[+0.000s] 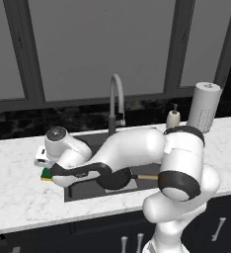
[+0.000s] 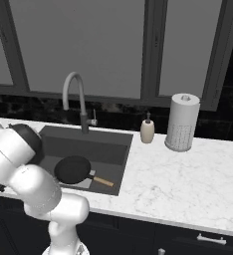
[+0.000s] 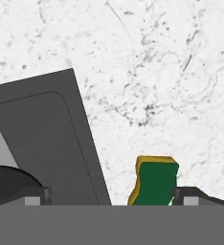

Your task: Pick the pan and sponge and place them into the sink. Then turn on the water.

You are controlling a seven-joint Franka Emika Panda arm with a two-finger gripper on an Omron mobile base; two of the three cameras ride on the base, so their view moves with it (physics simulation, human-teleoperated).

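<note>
The black pan (image 2: 72, 169) with its wooden handle (image 2: 103, 182) lies inside the dark grey sink (image 2: 113, 149); it also shows as pan (image 1: 115, 179) under my arm. The green and yellow sponge (image 1: 47, 174) sits on the marble counter just left of the sink's rim. In the hand view the sponge (image 3: 154, 182) lies between my open gripper (image 3: 114, 198) fingers, close to the right fingertip (image 3: 195, 195), with the sink's corner (image 3: 42, 129) to its left. My hand hangs low over the sponge. No water runs from the faucet (image 1: 116, 96).
A soap dispenser (image 2: 147, 130) and a paper towel roll (image 2: 182, 122) stand on the counter right of the sink. The small white shape behind the sponge is part of my hand. Windows back the counter.
</note>
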